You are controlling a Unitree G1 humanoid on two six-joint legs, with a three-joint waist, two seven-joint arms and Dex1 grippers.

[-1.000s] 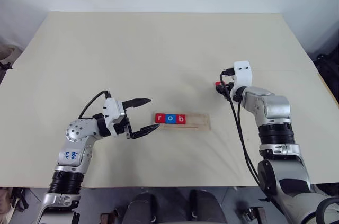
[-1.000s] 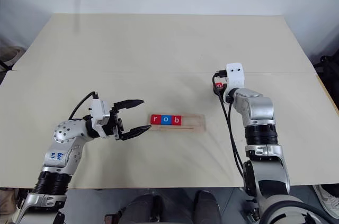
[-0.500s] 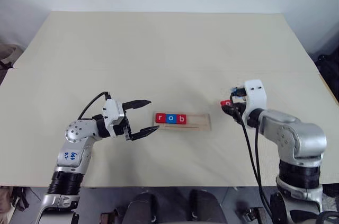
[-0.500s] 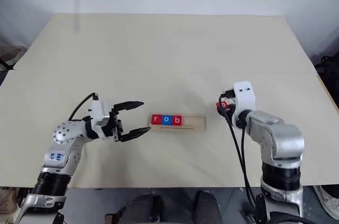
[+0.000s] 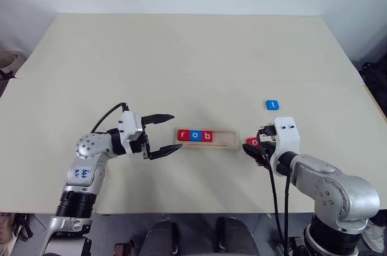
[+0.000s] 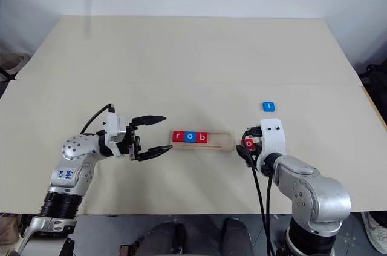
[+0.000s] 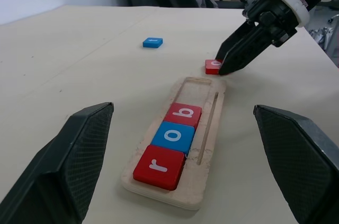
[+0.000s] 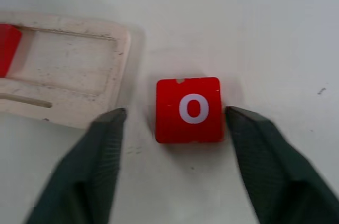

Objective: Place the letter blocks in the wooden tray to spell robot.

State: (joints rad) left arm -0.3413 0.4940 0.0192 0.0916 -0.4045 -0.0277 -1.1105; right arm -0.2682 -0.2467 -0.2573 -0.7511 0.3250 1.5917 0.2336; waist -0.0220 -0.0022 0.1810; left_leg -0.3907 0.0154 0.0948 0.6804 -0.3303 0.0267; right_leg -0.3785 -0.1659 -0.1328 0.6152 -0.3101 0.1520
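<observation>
Pale beige surface (image 5: 193, 56) carries the wooden tray (image 5: 225, 141) with red r (image 5: 183, 135), blue o (image 5: 195, 136) and red b (image 5: 207, 137) blocks filling its nine-o'clock end. Left gripper (image 5: 169, 133) waits at the tray's nine o'clock, jaws open. Right gripper (image 8: 175, 123) straddles the red o block (image 8: 189, 109) at three o'clock, jaws spread, apparently not touching it. Blue t block (image 5: 272, 105) lies toward one o'clock.

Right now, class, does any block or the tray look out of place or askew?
Nothing is damaged or askew. Two blocks lie outside the wooden tray: the red o block sits on the table beside the tray's empty end, and the blue t block lies farther off.
</observation>
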